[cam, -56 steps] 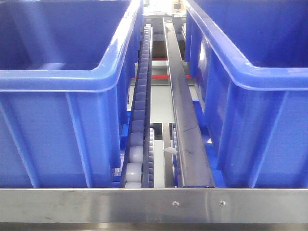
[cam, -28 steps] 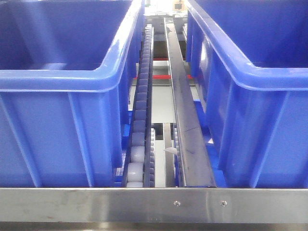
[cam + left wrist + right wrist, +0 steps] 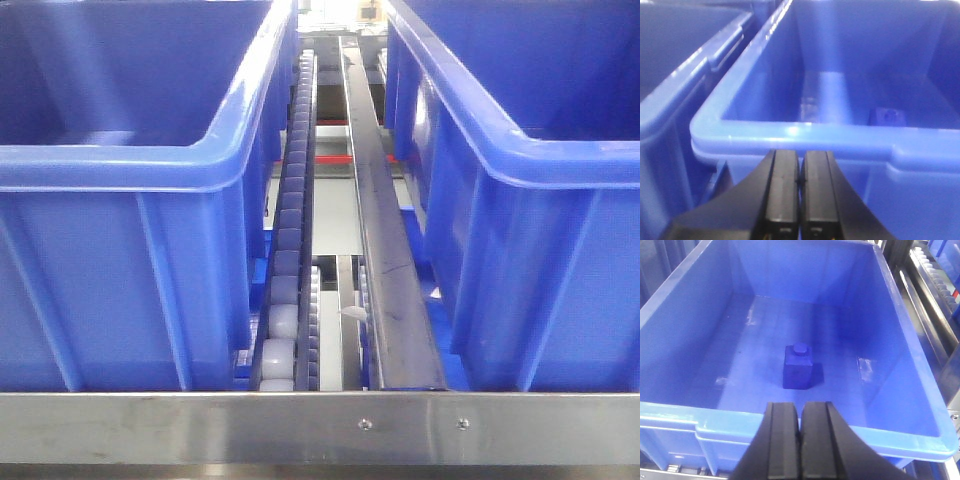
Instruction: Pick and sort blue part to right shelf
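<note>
Both grippers, left [image 3: 800,200] and right [image 3: 800,450], we see closed and empty; part [image 3: 798,367] stands upright inside bin [image 3: 910,365].

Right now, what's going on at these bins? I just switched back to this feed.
Nothing is being held. The blue part stands upright on the floor of a bin on the shelf. The right claw is shut and empty, hovering over that bin's near rim. The left claw is also shut and empty, in front of a bin's rim; a small dark thing lies on that bin's floor, too blurred to name. The front view shows two bins with roller tracks between them.
</note>
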{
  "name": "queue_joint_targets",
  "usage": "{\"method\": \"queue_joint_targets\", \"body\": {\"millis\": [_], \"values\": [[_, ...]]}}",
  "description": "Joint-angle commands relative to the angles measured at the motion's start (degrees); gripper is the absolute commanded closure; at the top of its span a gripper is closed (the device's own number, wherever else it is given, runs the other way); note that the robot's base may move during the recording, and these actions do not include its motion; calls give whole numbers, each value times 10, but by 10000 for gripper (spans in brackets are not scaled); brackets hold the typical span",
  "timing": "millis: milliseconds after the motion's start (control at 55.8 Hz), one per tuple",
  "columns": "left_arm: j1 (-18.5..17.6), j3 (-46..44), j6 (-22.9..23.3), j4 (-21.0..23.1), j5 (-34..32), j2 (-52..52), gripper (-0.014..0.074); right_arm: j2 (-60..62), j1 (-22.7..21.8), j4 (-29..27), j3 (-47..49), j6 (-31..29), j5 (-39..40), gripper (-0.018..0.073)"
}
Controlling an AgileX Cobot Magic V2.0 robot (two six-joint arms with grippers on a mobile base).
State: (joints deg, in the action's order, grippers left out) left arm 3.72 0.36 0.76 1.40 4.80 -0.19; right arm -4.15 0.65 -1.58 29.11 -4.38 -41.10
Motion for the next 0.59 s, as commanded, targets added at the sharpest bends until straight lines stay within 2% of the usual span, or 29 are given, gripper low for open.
{"method": "queue_joint_targets", "body": {"millis": [0,573], "values": [[2,17,-1,6,-68,-15,472,-14,-1,1,12,-4,50,484],[2,17,-1,6,-69,-15,472,-14,-1,1,12,-4,50,484]]}}
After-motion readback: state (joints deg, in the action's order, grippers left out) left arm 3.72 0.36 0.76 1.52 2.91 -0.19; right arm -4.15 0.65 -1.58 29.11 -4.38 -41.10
